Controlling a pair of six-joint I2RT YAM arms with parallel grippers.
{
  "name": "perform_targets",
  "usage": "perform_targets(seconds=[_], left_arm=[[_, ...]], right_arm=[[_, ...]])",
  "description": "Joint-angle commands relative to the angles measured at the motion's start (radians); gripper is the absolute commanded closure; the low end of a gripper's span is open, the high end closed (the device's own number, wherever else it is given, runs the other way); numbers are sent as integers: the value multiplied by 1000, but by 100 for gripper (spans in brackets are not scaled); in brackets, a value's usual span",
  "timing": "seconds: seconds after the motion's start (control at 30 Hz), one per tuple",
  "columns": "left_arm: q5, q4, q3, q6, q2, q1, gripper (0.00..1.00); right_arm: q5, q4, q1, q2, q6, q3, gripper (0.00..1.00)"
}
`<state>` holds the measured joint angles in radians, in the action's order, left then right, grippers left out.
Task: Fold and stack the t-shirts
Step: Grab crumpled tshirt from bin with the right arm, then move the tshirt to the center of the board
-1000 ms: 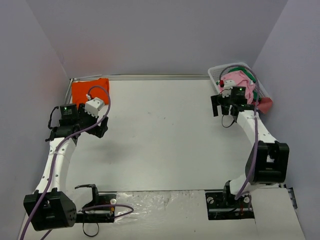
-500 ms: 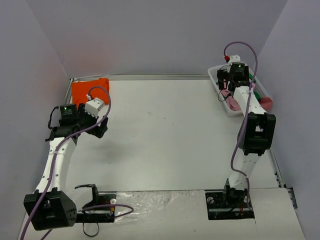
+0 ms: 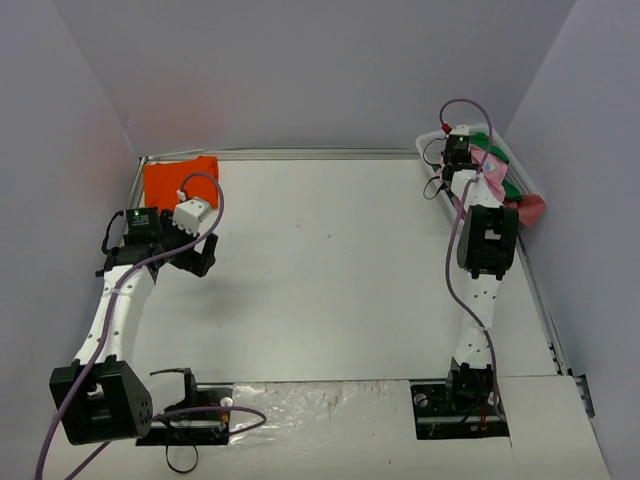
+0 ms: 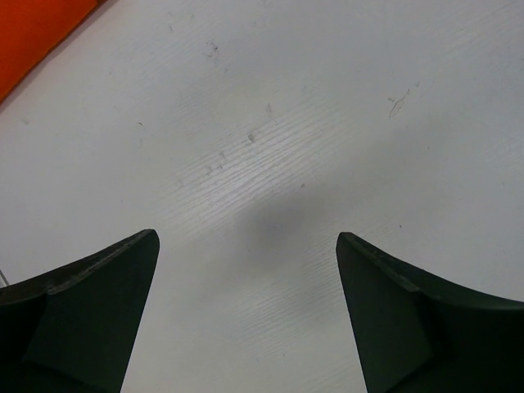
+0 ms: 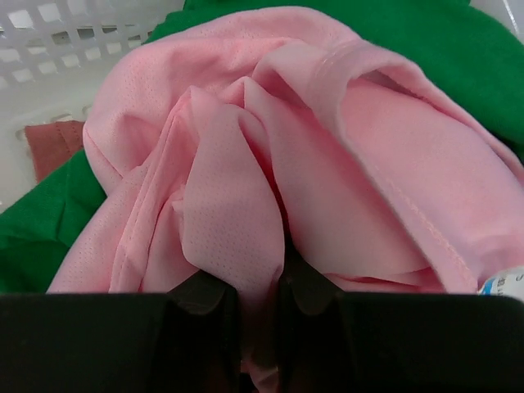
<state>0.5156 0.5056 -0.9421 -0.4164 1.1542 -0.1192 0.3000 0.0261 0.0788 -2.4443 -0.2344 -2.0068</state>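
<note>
Across the space under both arms, the white table (image 3: pixel 330 270) is lying bare and lightly scuffed. Just beyond the right gripper's fingertips, the white slatted basket (image 5: pixel 49 33) is holding a heap of cloth. The pink t-shirt (image 5: pixel 270 147) is sitting on top of that heap, directly ahead of those fingers. It is pale and fine-meshed, bunching into deep soft folds, with a stitched hem curling across its right side. Green cloth (image 5: pixel 409 41) is showing behind and beneath it, and a dark red piece (image 5: pixel 53 147) is peeking out at the left.

The orange t-shirt (image 3: pixel 180 180) is resting as a bright, flat rectangle at the table's far left corner. It lies ahead and to the left of the left gripper's fingers, apart from them.

The right gripper (image 5: pixel 255 286) is pinching a fold of the pink t-shirt, its fingers nearly together. The left gripper (image 4: pixel 246 236) is hanging over the table with its fingers spread wide, only tabletop showing between them.
</note>
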Motion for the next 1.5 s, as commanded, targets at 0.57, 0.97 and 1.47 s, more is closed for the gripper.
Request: perform_targets(seconds=[0.57,0.97,1.47], left_arm=[[37,1,-21,-2,-40,1,10],[64,20,-37,2,-39,15,10],[190,126,-133,-18,107,93,6]], right_arm=[[-477,-194,-200,919,-70,483,100],[-690,-348,-197,1117,-191,703,0],[-775,-431,-209,999,-203,845,2]])
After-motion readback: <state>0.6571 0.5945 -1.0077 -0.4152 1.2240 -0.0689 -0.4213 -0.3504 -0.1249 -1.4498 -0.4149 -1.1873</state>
